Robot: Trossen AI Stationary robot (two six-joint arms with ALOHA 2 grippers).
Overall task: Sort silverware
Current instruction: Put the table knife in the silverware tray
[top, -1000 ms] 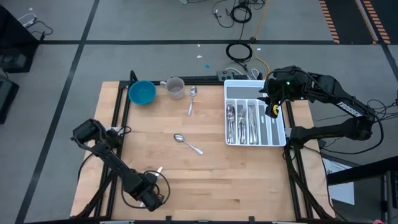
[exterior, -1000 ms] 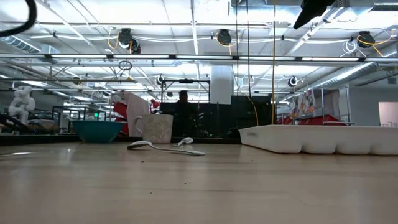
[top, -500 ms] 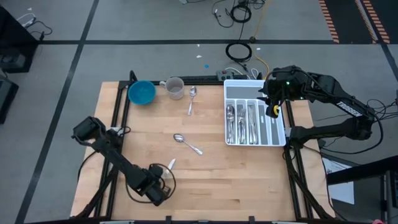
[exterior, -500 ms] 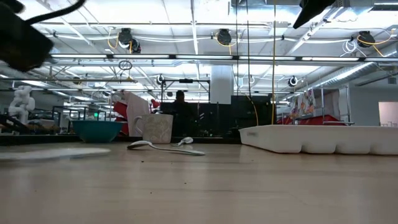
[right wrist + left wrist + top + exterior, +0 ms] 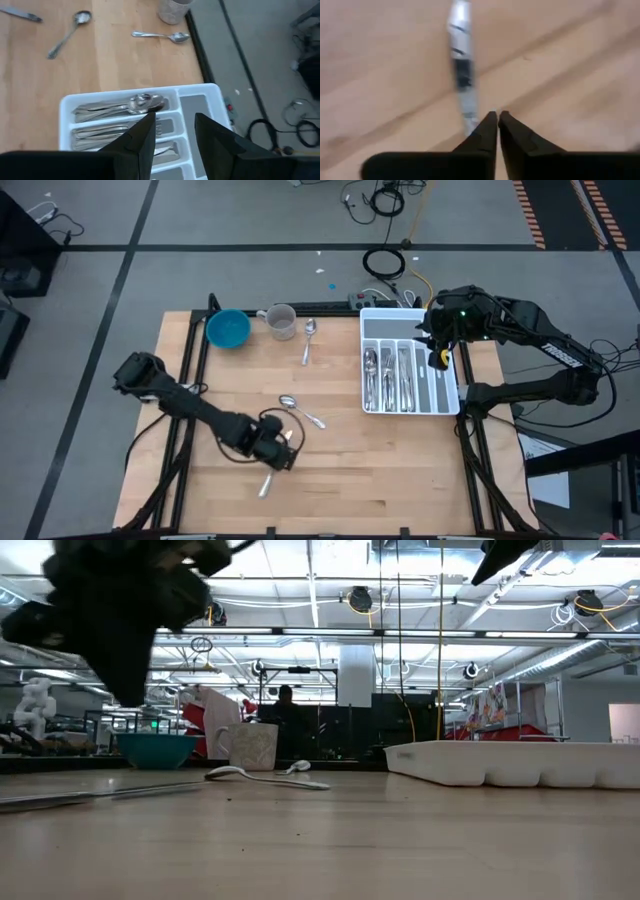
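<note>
Hovering my left pincer (image 5: 283, 442) low over the middle of the wooden worktop (image 5: 330, 480), I have its fingers pressed together with nothing between them; a table knife (image 5: 266, 485) lies flat on the wood just in front of the tips, towards the near edge. A spoon (image 5: 301, 411) lies close by on the far side of that pincer, and another spoon (image 5: 309, 340) rests near the grey mug (image 5: 281, 321) and blue bowl (image 5: 229, 329). The rest of the silverware already lies in the slots of the white tray (image 5: 441, 403) at the worktop's right. My right pincer (image 5: 172, 131) waits above that tray, fingers apart and empty. The risk, as I judge it, is the knife: it lies thin and flat, so fingers coming down shut or off-centre could skid over it, push it along the wood or spin it toward the edge. It could also slip and drop on the way to the tray.
</note>
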